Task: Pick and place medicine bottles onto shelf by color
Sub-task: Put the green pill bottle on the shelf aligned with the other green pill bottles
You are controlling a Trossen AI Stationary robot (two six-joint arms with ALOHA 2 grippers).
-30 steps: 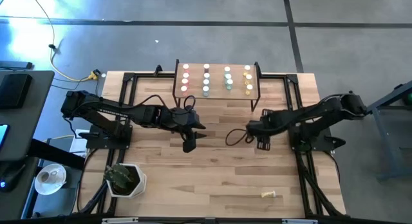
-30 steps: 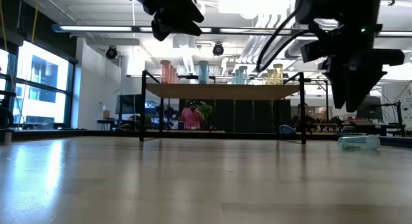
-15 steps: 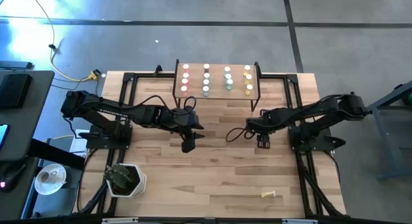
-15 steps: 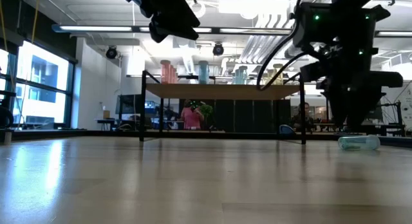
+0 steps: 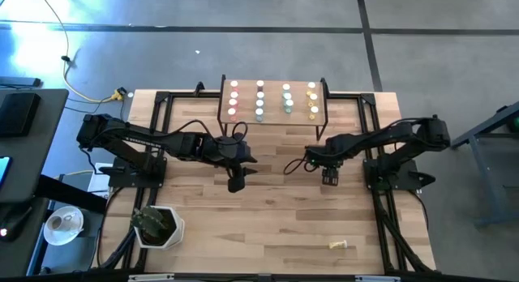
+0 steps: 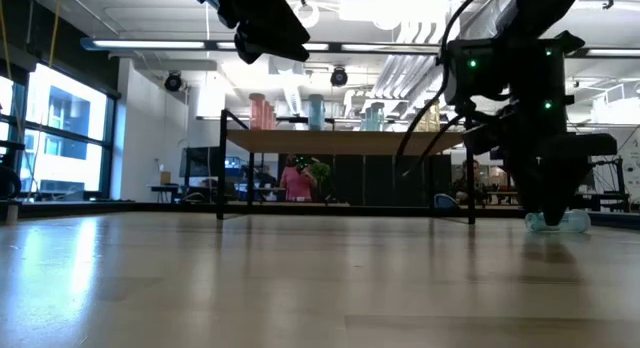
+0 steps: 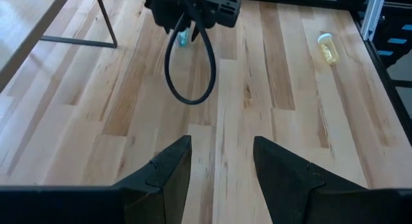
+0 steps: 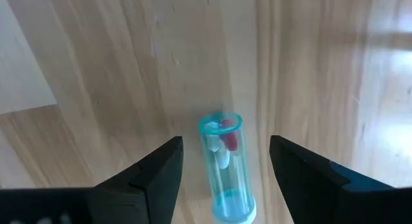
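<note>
Left gripper [image 5: 236, 183] hanging left of centre in the high view, fingers part open, carrying nothing, waiting; shelf [image 5: 273, 118] upper centre, bottles standing on it in colour columns; right gripper [image 5: 329, 176] right of centre, jaws part open, straddling a blue medicine bottle [image 8: 223, 166] lying on its side on the tabletop [image 5: 276, 225]; nothing gripped yet; yellow bottle [image 5: 340, 245] lying lower right. For a good pick: centring jaws across the bottle's body, seating low, closing gently so it is not rolling away.
</note>
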